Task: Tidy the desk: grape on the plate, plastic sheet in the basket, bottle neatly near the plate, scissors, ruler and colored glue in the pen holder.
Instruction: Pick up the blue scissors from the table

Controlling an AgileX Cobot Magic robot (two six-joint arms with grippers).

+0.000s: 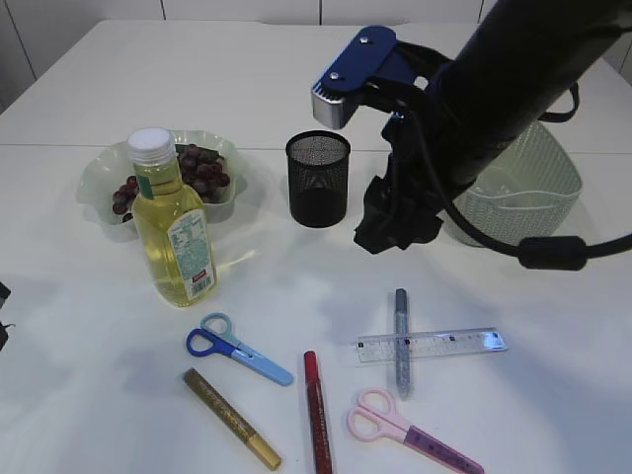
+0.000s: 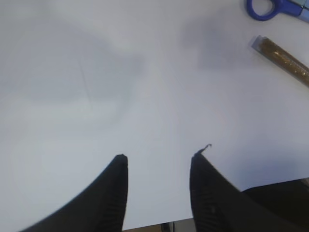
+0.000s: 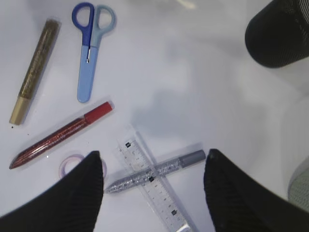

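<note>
The right arm (image 1: 513,89) is filling the exterior view's upper right, its empty black gripper hanging (image 1: 395,212) at center, left of the basket (image 1: 523,188). The wrist view is showing the right gripper (image 3: 152,159) spread with nothing visible between its fingers, so it is holding nothing. Best picking something up first. The left gripper (image 2: 157,157) is hovering open, empty.

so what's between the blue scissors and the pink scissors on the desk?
The red glue pen lies between the blue scissors and the pink scissors, running front to back; clearest in the exterior view.
</note>
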